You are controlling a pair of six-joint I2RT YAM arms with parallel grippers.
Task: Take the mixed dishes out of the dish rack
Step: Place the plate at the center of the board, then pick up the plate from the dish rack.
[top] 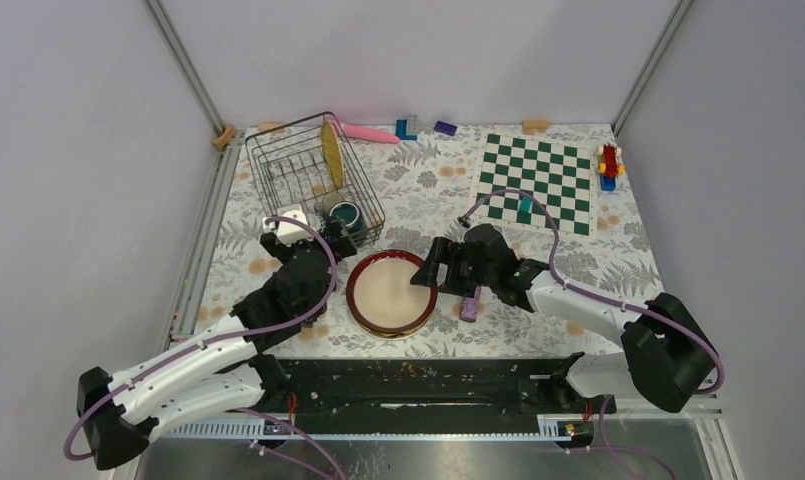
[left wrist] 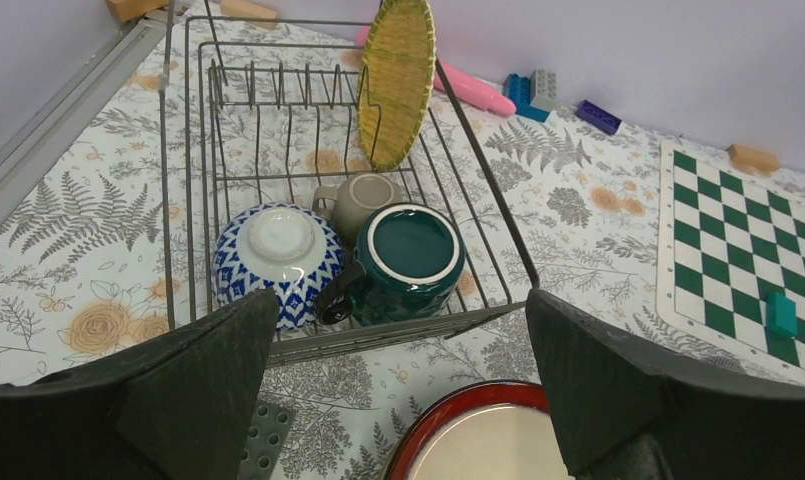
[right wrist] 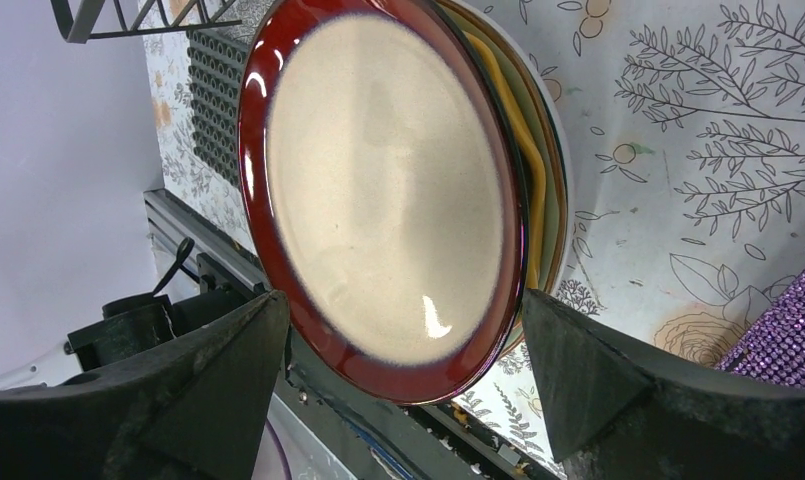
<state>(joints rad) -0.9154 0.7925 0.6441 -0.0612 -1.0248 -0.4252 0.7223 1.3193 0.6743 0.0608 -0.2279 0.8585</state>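
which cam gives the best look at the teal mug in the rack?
Left wrist. There the dark teal mug sits large and unobstructed mid-frame inside the dish rack, beside the blue-white patterned bowl, handle visible. Top external shows it only as a small teal patch at the rack's near corner. Right wrist does not show it.

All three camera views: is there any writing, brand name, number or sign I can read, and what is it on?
None can be read. The red-rimmed plate, teal mug, blue-and-white bowl, yellow plate, wire rack and chessboard show only colour or pattern, no lettering.
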